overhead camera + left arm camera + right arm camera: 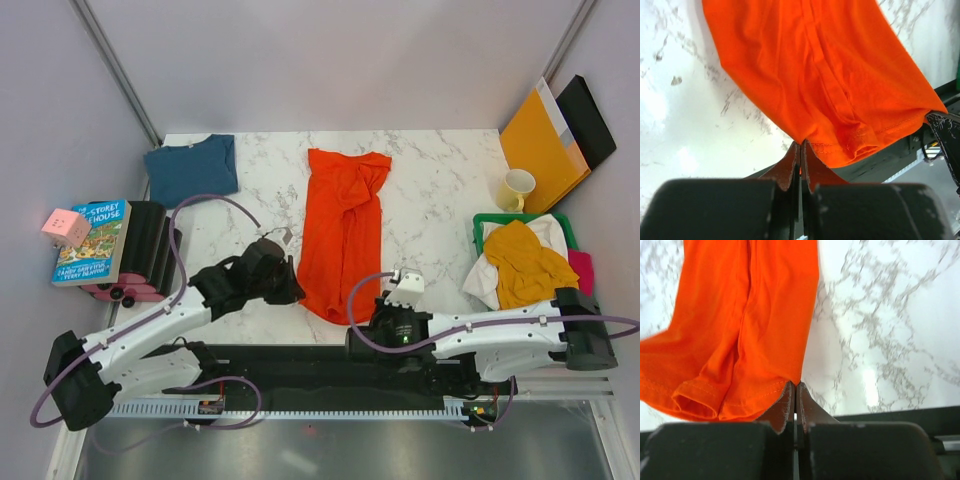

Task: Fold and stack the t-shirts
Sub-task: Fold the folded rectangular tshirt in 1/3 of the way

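An orange-red t-shirt (342,225) lies folded lengthwise down the middle of the marble table. My left gripper (296,292) is shut on its near left hem corner; in the left wrist view (801,146) the cloth (820,75) runs up from the tips. My right gripper (362,322) is shut on the near right hem corner, seen in the right wrist view (795,386) with the shirt (740,315) to the left. A dark teal-blue t-shirt (190,168) lies folded at the far left. Mustard yellow (525,262), white (484,276) and pink (580,268) shirts pile in a green basket (486,220).
A yellow mug (516,188) stands at the right, with an orange-yellow envelope (540,145) and a black folder (590,118) behind it. A book (90,240), a pink cube (66,227) and a black ribbed roll (146,245) sit at the left edge.
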